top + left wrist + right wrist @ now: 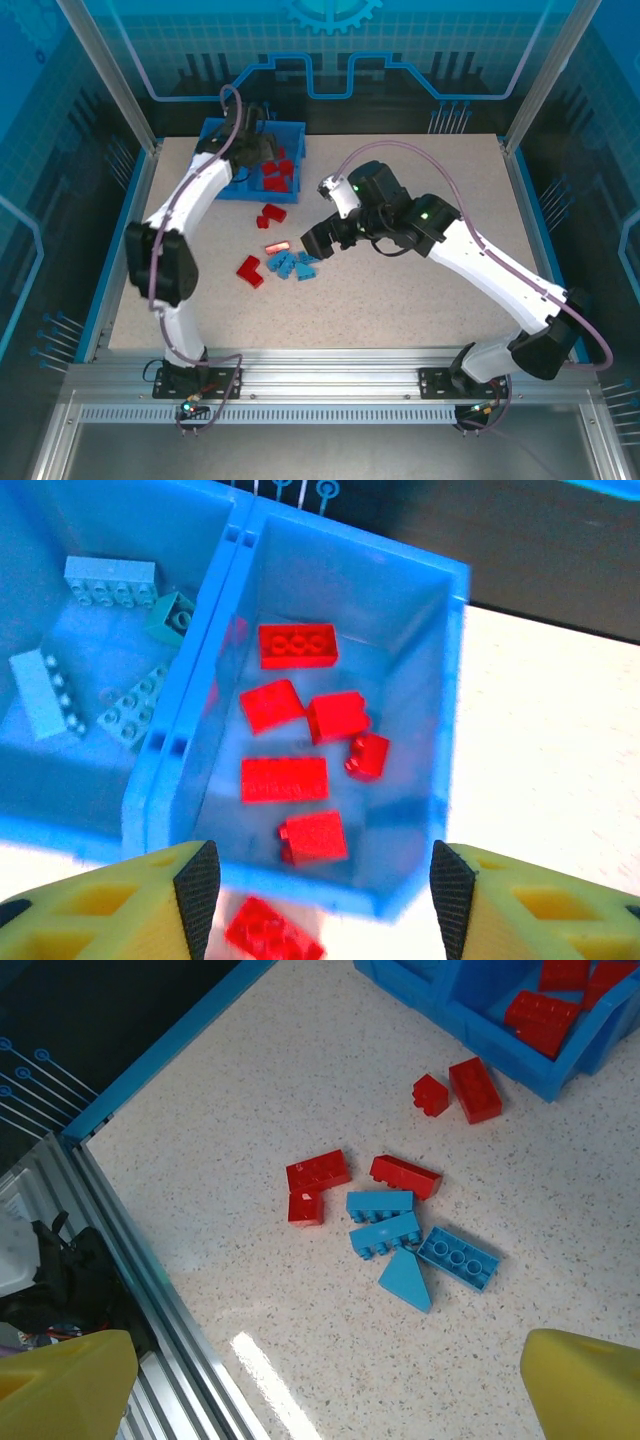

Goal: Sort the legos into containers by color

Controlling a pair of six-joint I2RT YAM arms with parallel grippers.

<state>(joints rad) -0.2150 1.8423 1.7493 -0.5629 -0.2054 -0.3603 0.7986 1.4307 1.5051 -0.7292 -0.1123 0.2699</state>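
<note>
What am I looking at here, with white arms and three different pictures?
These are two robot arms bolted to a table, sorting bricks by colour. The wide picture comes from a fixed camera above; the left arm reaches over a blue bin, the right arm bends over the table's middle. The other two come from wrist cameras, so yellow fingers show at the bottom. The left gripper hangs open over the bin, where red bricks lie in one compartment and light blue bricks in the other. The right gripper hangs open above loose bricks, red and blue. Neither holds anything.
</note>
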